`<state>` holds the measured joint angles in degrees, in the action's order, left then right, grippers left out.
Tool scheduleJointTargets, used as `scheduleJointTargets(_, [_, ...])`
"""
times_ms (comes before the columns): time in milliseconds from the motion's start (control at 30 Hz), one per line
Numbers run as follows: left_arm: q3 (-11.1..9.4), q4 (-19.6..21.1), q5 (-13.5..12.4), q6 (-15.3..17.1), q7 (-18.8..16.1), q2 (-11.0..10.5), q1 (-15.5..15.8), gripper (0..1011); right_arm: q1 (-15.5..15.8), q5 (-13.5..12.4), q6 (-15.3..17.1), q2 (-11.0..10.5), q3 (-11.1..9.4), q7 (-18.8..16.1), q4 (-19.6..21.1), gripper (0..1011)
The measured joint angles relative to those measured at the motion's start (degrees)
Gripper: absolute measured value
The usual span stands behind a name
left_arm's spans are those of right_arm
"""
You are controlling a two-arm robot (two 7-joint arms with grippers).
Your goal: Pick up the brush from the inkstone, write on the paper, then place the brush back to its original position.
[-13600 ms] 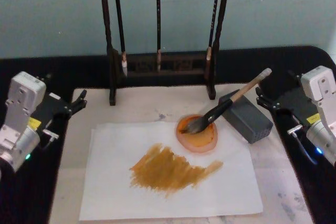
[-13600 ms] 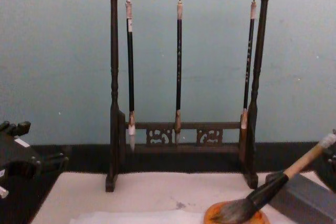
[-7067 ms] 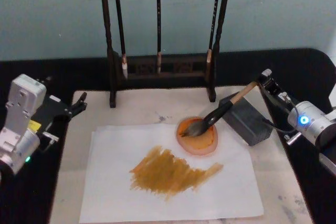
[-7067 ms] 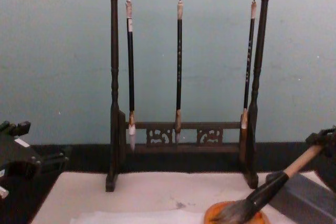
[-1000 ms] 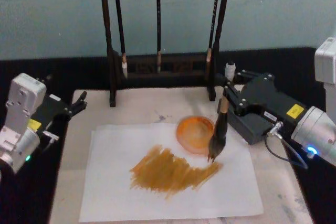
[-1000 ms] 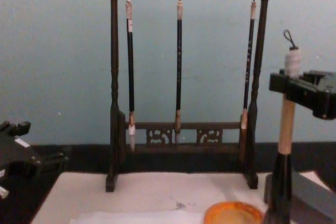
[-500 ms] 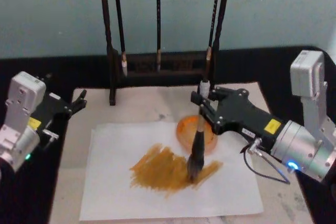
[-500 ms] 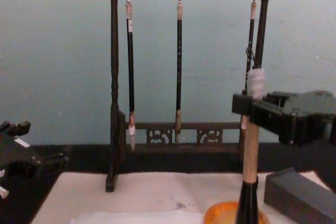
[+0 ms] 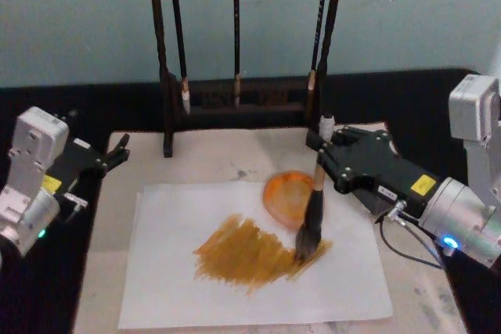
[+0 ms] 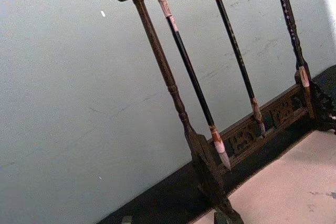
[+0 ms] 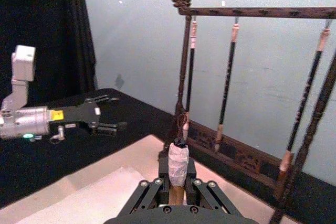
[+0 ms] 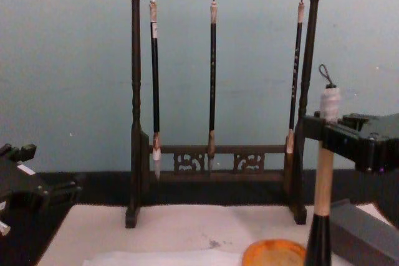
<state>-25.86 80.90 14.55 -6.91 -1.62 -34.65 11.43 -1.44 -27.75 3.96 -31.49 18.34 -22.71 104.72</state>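
The brush (image 9: pixel 312 215) is being pinched high on its tan handle, just under the white cap, by the jaws of the right gripper (image 9: pixel 321 162). In this way the shaft is being held nearly upright and only the tuft is being pressed to the paper (image 9: pixel 176 291). The tip is being set at the right end of the ochre patch (image 9: pixel 246 254), toward the paper's right edge. It is just in front of the orange inkstone dish (image 9: pixel 280 193) at the far edge, presumably for a short return. The left gripper (image 9: pixel 117 151) is being parked off the mat's (image 9: pixel 219 154) far left corner, jaws spread, out of the way of the strokes.
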Motion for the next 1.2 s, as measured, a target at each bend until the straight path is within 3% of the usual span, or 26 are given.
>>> scheduleJointTargets(367, [0.00,0.00,0.00,0.00,0.00,0.00,0.00,1010,0.80,-0.24,-0.48,-0.08,-2.02,0.74,-0.04,169])
scheduleJointTargets(733, [0.00,0.00,0.00,0.00,0.00,0.00,0.00,1010,1.22,-0.96,-0.29,0.11,-1.74,0.05,1.23,169])
scheduleJointTargets(1033, [0.00,0.00,0.00,0.00,0.00,0.00,0.00,1010,-3.03,-2.37,-0.31,1.31,-2.02,-0.28,1.10,169])
scheduleJointTargets(1200, [0.00,0.00,0.00,0.00,0.00,0.00,0.00,1009,-6.56,-5.35,1.04,3.30,-2.44,0.12,-0.87,169])
